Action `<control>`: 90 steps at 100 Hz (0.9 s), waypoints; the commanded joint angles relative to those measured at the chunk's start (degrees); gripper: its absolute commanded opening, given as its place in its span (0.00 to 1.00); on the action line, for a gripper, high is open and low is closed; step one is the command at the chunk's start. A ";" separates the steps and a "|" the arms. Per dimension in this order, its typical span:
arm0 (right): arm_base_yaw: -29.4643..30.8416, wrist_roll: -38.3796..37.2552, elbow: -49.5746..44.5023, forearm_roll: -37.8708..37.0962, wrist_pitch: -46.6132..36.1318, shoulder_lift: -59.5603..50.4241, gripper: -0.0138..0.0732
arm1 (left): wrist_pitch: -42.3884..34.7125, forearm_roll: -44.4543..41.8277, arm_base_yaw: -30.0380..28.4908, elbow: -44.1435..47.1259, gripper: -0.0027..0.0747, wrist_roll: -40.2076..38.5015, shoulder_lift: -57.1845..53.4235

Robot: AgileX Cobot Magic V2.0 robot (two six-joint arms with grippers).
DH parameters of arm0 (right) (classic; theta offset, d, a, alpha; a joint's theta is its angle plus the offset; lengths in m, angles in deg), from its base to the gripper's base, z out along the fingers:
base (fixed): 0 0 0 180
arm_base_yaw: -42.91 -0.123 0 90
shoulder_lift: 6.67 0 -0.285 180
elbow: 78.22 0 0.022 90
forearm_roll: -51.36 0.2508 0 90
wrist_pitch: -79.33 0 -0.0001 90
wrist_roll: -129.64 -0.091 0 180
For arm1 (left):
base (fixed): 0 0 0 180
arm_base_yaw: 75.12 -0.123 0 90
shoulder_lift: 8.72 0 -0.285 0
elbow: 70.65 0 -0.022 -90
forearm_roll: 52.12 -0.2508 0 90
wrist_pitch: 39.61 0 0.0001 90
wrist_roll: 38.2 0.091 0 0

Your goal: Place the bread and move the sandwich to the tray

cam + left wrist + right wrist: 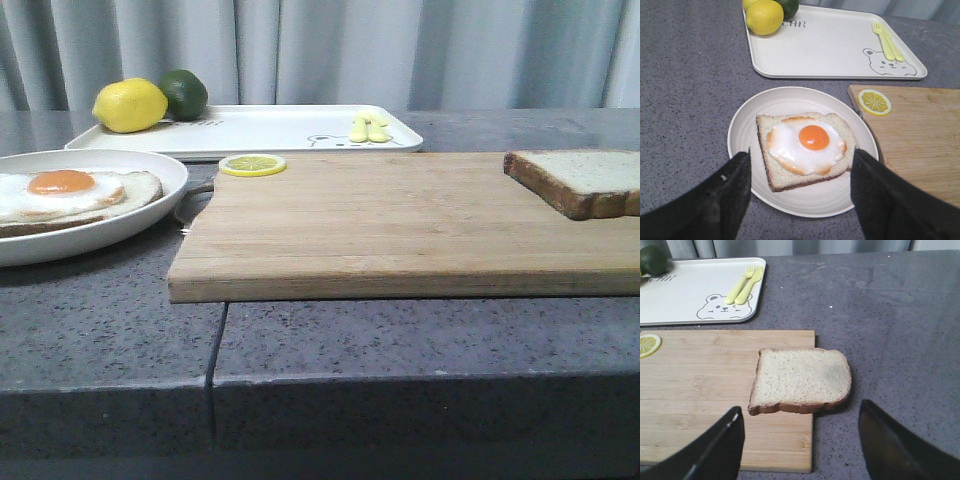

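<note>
White tray (pixel 830 50) holding lemon (pixel 764 17), lime (pixel 788 6) (cutlery too), plate (pixel 747 125) holding sandwich (pixel 807 149), both grippers spread.

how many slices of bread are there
2: a plain bread slice overhanging the cutting board's edge, and an egg-topped slice on the round plate. None seems hidden.

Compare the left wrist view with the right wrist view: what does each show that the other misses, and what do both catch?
Only the left wrist view shows the sandwich on its round plate, the lemon, and the open left gripper. Only the right wrist view shows the bread, overhanging the cutting board's edge, and the open right gripper. Both show the tray, the yellow cutlery, the lime, the lemon slice and the board.
</note>
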State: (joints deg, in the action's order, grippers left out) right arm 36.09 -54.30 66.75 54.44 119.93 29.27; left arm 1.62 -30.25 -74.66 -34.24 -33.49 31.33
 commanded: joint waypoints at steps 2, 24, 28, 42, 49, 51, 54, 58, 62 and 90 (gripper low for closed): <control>0.42 0.56 1.85 -0.04 -4.61 0.75 0.73 | -4.08 1.45 -0.03 -1.98 0.55 0.02 0.65; 0.42 0.56 1.85 -0.04 -4.61 0.75 0.73 | -4.08 1.45 -0.03 -1.98 0.52 0.02 0.65; 0.42 0.56 1.85 -0.04 -4.61 0.75 0.73 | -4.08 1.45 -0.03 -1.98 0.51 0.02 0.65; 0.42 0.61 1.85 -0.21 -4.62 0.75 0.73 | -4.08 1.45 -0.03 -1.98 0.51 0.02 0.65; 0.42 0.61 1.85 -0.30 -4.62 0.75 0.73 | -4.08 1.45 -0.03 -1.98 0.51 0.02 0.65; 0.42 0.61 1.85 -0.30 -4.62 0.75 0.73 | -4.08 1.45 -0.03 -1.98 0.51 0.02 0.65; 0.42 0.72 1.85 -0.29 -4.67 0.75 0.73 | -4.08 1.45 -0.03 -1.98 0.51 0.02 0.65; 0.42 1.30 1.85 -0.29 -4.67 0.83 0.73 | -4.08 1.45 -0.03 -1.98 0.51 0.02 0.65; 0.42 2.35 1.85 -0.29 -4.89 0.83 0.73 | -4.08 1.45 -0.03 -1.98 0.51 0.02 0.65; 0.88 11.55 1.85 7.40 -8.15 3.81 0.73 | -4.08 1.45 -0.03 -1.98 0.51 0.02 0.65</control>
State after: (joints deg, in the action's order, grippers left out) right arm 36.18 -46.25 66.75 58.04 117.63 31.45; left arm 1.52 -30.25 -74.66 -34.24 -33.49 31.33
